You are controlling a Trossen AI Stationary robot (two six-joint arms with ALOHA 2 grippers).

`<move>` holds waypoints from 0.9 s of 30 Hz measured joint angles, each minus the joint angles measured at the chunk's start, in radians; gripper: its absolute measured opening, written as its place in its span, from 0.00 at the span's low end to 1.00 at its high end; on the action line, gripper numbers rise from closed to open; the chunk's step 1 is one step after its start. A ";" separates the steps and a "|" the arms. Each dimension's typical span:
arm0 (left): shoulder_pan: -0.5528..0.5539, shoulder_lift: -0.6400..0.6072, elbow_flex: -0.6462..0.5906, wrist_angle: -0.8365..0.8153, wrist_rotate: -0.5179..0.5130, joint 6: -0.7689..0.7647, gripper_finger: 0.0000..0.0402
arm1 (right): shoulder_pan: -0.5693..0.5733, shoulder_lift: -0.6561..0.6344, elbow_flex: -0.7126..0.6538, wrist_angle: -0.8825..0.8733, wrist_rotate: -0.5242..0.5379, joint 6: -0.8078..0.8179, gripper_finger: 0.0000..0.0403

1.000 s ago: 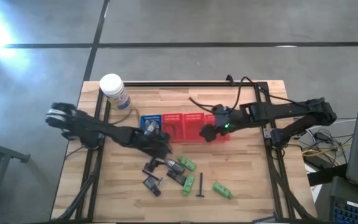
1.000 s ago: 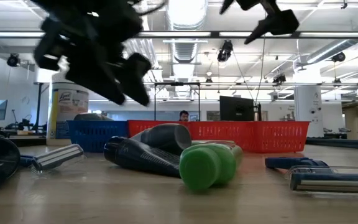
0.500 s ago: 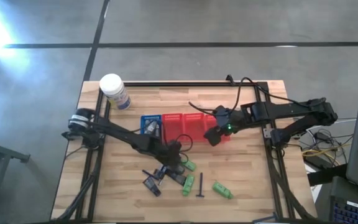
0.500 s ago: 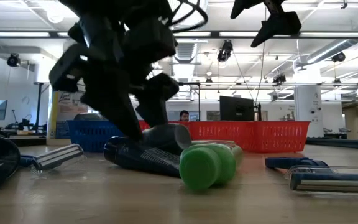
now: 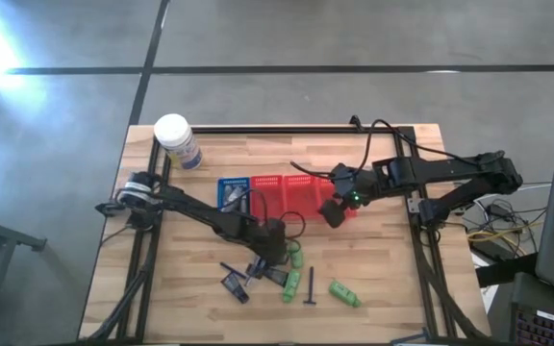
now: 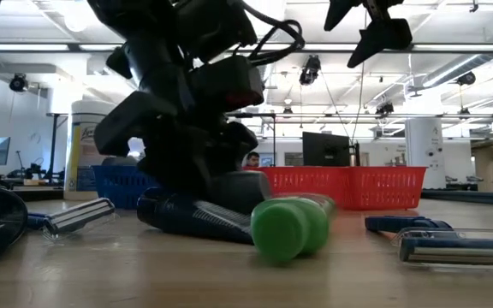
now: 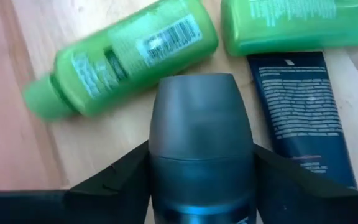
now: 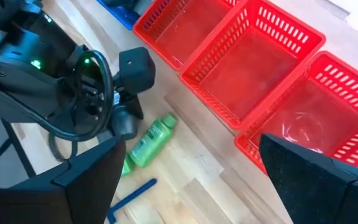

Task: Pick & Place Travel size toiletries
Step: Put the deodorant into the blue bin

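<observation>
My left gripper (image 5: 269,252) is down among the toiletries near the table's near edge, with one finger on each side of a grey tube with a grey cap (image 7: 199,124). A green bottle (image 7: 123,59) lies just beyond the cap, and a second green bottle (image 7: 297,25) and a dark blue flat tube (image 7: 303,106) lie beside it. One more green bottle (image 5: 344,293), black packets (image 5: 234,284) and a black T-shaped stick (image 5: 311,286) lie flat on the wood. My right gripper (image 5: 333,210) hangs open above the red baskets (image 5: 291,192). My left gripper (image 7: 201,180) has the grey tube between its two fingers (image 7: 123,177), on the tube's body just behind the cap (image 7: 197,165). It comes down from above, slanting. The tube (image 6: 204,214) lies on its side on the table, against the green bottle (image 6: 285,227).
A blue basket (image 5: 232,190) stands left of the red baskets, and a white-lidded jar (image 5: 176,139) stands at the far left corner. In the low view razors (image 6: 460,244) lie near the camera. Bare wood shows at the table's left and right.
My left gripper has moved toward the table's right and near edge and come down onto the grey tube, from above the blue basket's corner. The tube and the green bottle against it have shifted a little on the table.
</observation>
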 joint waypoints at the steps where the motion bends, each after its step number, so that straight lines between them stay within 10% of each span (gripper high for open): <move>1: 0.000 0.000 0.001 -0.013 -0.001 -0.018 0.55 | 0.000 0.000 0.000 -0.006 0.000 0.000 0.90; 9: 0.009 -0.136 0.038 -0.114 -0.087 -0.334 0.53 | 0.000 0.000 -0.001 -0.013 0.004 0.002 0.90; 19: 0.159 -0.410 0.018 -0.185 -0.546 -1.223 0.53 | 0.000 -0.056 -0.001 -0.030 0.205 0.112 0.90; 27: 0.311 -0.367 -0.028 -0.147 -0.461 -1.251 0.54 | -0.001 -0.111 -0.001 -0.026 0.314 0.124 0.90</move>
